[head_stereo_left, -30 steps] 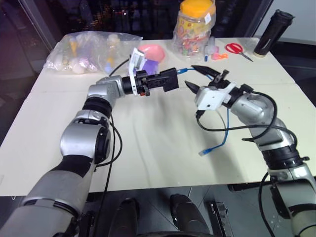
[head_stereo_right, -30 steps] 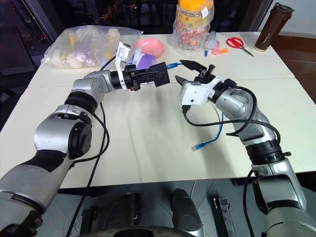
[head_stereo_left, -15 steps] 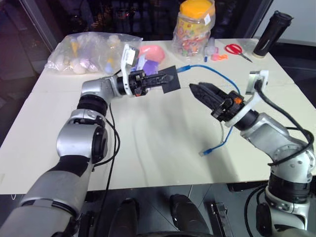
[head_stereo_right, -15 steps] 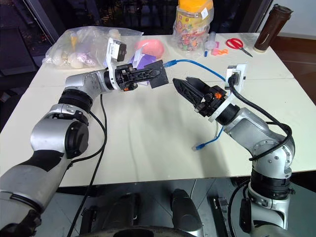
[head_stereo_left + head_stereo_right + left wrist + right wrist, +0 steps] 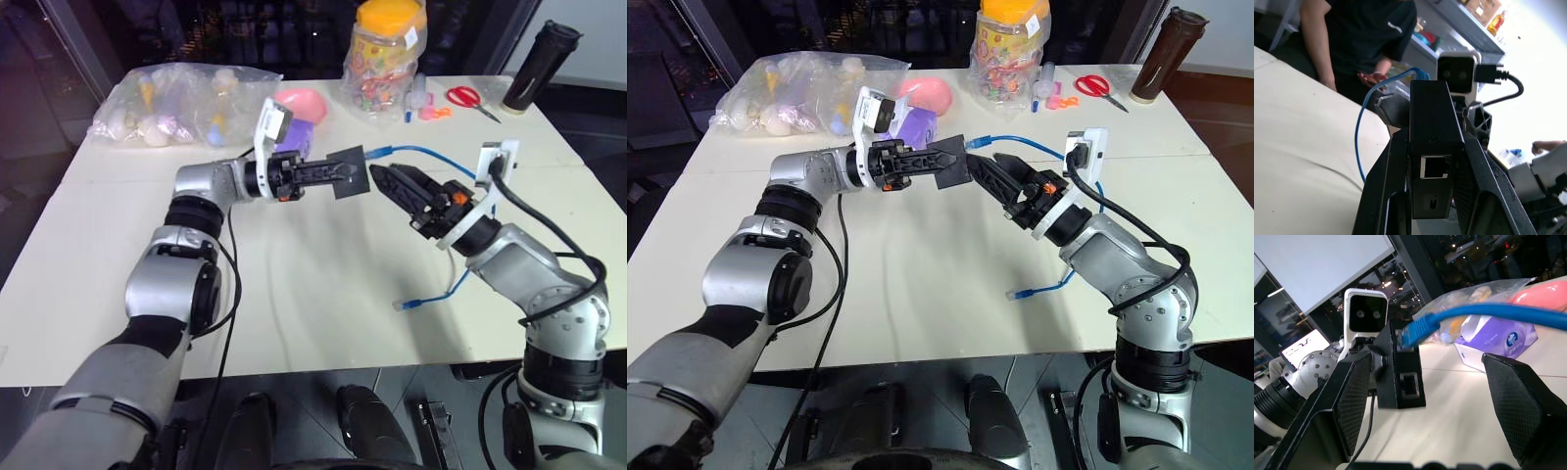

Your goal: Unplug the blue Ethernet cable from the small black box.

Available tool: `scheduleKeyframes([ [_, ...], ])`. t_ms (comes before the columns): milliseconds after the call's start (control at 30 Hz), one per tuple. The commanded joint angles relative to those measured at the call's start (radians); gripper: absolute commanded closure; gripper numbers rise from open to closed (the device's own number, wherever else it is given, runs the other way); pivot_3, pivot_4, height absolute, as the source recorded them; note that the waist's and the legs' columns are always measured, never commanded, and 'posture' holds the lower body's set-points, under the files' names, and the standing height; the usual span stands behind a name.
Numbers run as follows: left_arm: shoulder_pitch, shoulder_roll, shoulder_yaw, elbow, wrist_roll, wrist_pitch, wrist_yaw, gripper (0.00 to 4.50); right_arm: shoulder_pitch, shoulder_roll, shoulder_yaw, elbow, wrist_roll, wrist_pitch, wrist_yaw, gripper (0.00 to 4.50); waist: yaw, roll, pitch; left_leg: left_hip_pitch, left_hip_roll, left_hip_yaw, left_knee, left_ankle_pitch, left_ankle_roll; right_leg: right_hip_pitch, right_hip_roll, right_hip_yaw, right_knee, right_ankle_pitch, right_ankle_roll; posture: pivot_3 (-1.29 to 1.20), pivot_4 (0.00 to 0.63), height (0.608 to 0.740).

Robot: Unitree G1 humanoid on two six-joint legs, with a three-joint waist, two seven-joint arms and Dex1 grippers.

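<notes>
Two grippers: we see both raised over the table (image 5: 294, 294), tips nearly meeting.
Head views, left gripper (image 5: 338, 174): we see it clamped shut on the small black box (image 5: 350, 173), held in the air.
Head views, right gripper (image 5: 397, 183): just beside the box, fingers parted, nothing between them that we can make out.
Head views, blue Ethernet cable (image 5: 431, 154): one plug sits at the box's far edge; the cord arcs behind the right arm and its other plug lies on the table.
Left wrist view: we see the box (image 5: 1432, 142) squeezed between the black fingers (image 5: 1393, 186), an empty port facing us, the cable (image 5: 1362, 122) curving behind.
Right wrist view: fingers (image 5: 1518, 401) spread wide; the blue plug (image 5: 1418, 328) meets the box's (image 5: 1405, 377) top edge; whether it is seated we cannot tell.
</notes>
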Motion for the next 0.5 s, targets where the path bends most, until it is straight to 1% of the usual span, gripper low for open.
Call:
scheduleKeyframes([
  [33, -0.002, 0.000, 0.003, -0.045, -0.025, 0.013, -0.010, 3.99, -0.023, 0.013, -0.002, -0.025, 0.003, -0.027, -0.005, 0.80, 0.000, 0.000, 0.000, 0.000, 0.000, 0.000, 0.000, 0.000, 0.000, 0.000, 0.000, 0.000, 0.000, 0.000, 0.000, 0.00, 0.150, 0.740],
  [500, 0.030, -0.007, -0.005, -0.111, -0.040, 0.059, -0.005, 3.99, -0.047, 0.039, 0.009, -0.009, 0.006, -0.041, -0.007, 0.80, 0.001, 0.000, 0.000, 0.000, 0.000, 0.000, 0.000, 0.000, 0.000, 0.000, 0.000, 0.000, 0.000, 0.000, 0.000, 0.00, 0.150, 0.740],
])
